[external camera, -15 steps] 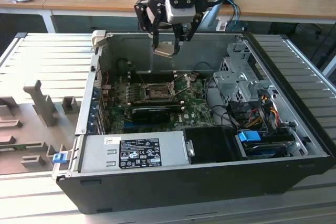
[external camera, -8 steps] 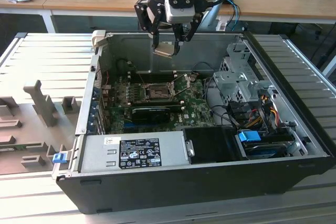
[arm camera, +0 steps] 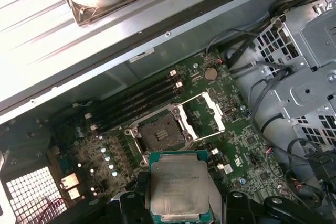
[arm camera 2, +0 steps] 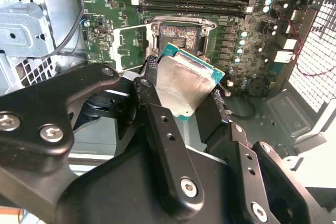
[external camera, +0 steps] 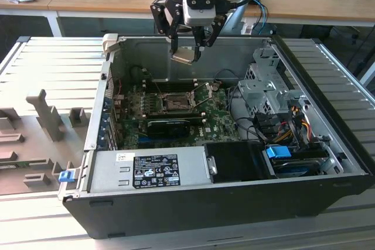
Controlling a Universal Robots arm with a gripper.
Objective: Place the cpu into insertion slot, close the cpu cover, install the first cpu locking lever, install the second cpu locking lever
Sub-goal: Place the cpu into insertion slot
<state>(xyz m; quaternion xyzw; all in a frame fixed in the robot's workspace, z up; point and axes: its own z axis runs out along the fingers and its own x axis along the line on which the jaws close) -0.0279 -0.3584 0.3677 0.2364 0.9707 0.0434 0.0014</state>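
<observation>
My gripper (external camera: 186,54) hangs above the open computer case, shut on the cpu (external camera: 183,57), a flat square chip with a silver-grey top. The black fingers (arm camera 2: 157,114) press on two opposite edges of the cpu (arm camera 2: 184,85), which is held tilted. Below it on the green board lies the insertion slot (external camera: 174,102), dark, square and uncovered. The slot (arm camera: 161,132) sits just beyond the cpu (arm camera: 178,184) in the first wrist view. The cpu cover (arm camera: 207,113), a thin metal frame, is flipped open beside the slot (arm camera 2: 177,36).
A black graphics card (external camera: 170,124) lies in front of the slot and the power supply (external camera: 149,171) fills the case front. A metal drive cage (external camera: 263,86) and coloured cables (external camera: 293,121) stand at the exterior view's right. Memory slots (arm camera: 136,103) run behind the socket.
</observation>
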